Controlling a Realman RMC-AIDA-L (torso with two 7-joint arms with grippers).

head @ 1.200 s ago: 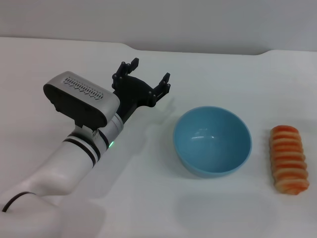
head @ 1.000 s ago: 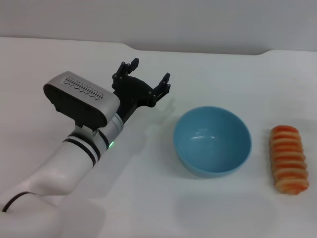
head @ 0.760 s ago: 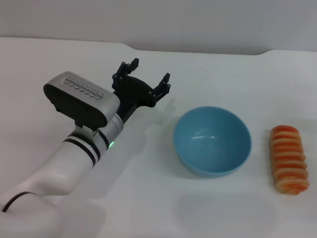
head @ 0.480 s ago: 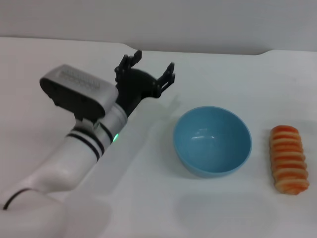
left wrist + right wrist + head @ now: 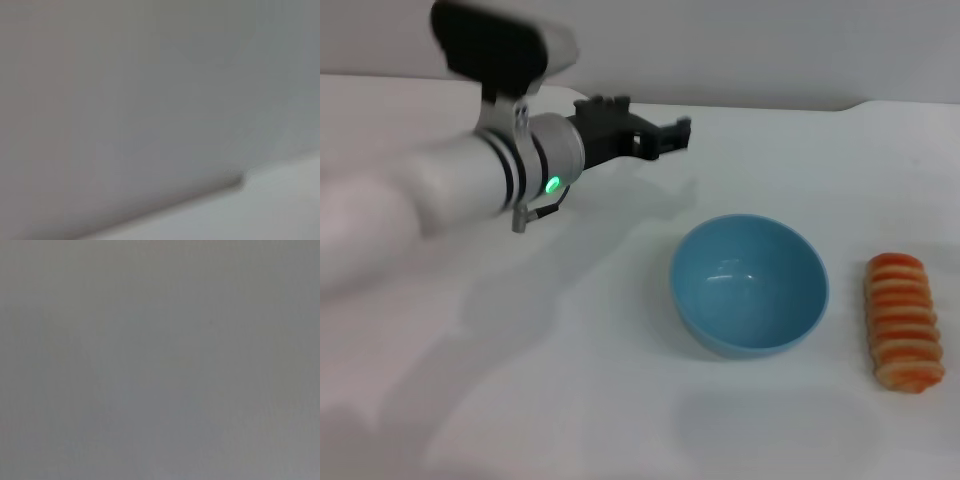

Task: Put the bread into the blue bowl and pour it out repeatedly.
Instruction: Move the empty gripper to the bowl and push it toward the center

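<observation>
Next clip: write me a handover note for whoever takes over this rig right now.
Left pincer: raised over the white table, to the left of and behind the bowl, holding nothing.
Right pincer: not in view.
Round light-blue glossy bowl: upright and empty, centre-right.
Ridged orange-red toy bread loaf: lying on the table to the bowl's right, apart from it.
Done: nothing visible.
Left: grasp bread, place in bowl, pour out, repeat.

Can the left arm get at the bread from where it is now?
Probably not directly. The left gripper is raised behind and to the left of the blue bowl, while the bread lies on the table beyond the bowl's right side, so the bowl sits between them; reaching over it looks possible but long.
</observation>
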